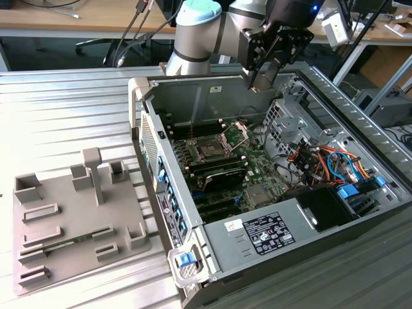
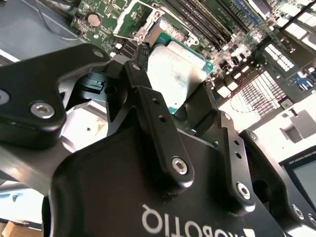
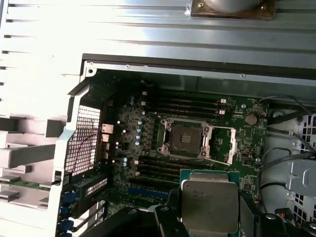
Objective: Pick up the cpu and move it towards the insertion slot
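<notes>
Grey metal tabletop (image 1: 71, 109) carries an open computer case (image 1: 335, 96) with its motherboard (image 3: 148, 143) exposed. Above the board hangs the gripper (image 2: 185, 106), clamped on the cpu (image 3: 210, 205), which sits in the air near the slot (image 3: 187, 140), apart from it.

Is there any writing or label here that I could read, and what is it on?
No text can be quoted whole.
White lettering on the gripper body: upside down, cut off at the picture's edge.
White label inside the computer case: print too small to read.
Top of the cpu, held by the gripper: faint marks, unreadable.
</notes>
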Controlling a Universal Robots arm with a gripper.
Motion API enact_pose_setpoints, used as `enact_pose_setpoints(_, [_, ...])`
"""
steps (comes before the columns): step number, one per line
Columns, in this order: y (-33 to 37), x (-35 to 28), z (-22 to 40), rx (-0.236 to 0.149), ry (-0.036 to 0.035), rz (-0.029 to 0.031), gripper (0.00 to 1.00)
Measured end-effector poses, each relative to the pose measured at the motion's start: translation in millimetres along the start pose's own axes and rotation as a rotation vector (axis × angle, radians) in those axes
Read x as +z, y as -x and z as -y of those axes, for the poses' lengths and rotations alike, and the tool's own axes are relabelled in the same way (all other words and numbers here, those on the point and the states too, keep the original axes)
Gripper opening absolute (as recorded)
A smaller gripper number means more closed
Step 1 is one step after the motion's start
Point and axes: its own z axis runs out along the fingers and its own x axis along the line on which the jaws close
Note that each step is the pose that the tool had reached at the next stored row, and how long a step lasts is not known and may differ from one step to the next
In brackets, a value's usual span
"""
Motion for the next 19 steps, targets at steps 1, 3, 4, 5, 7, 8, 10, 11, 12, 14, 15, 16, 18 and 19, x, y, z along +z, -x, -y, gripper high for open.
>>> enact_pose_setpoints(1, [0.2,0.1,-1.3,0.0,0.0,0.0,0.55])
enact_pose_setpoints(3, [1.0,0.2,-5.6,0.0,-0.0001,-0.0001,0.55])
enact_pose_setpoints(4, [1.5,0.4,-7.9,0.0,0.0,0.0,0.55])
enact_pose_setpoints(5, [1.9,0.5,-9.9,0.0,0.0,0.0,0.55])
enact_pose_setpoints(7, [2.5,0.7,-13.3,0.0,0.0,0.0001,0.55])
enact_pose_setpoints(8, [2.7,0.7,-14.5,0.0,0.0,0.0,0.55])
enact_pose_setpoints(10, [3.4,0.9,-18.0,0.0,-0.0001,0.0,0.55])
enact_pose_setpoints(11, [3.7,0.9,-19.0,0.0,0.0,0.0,0.55])
enact_pose_setpoints(12, [3.9,1.0,-20.0,0.0,0.0,0.0,0.55])
enact_pose_setpoints(14, [4.3,1.1,-22.2,0.0,-0.0001,0.0,0.55])
enact_pose_setpoints(15, [5.0,1.3,-25.5,0.0,0.0,0.0,0.55])
enact_pose_setpoints(16, [5.4,1.4,-26.8,0.0,0.0,0.0,0.55])
enact_pose_setpoints(18, [5.9,1.5,-29.5,0.0,0.0,0.0,0.55])
enact_pose_setpoints(19, [6.4,1.6,-31.8,0.0,0.0,0.0,0.55])
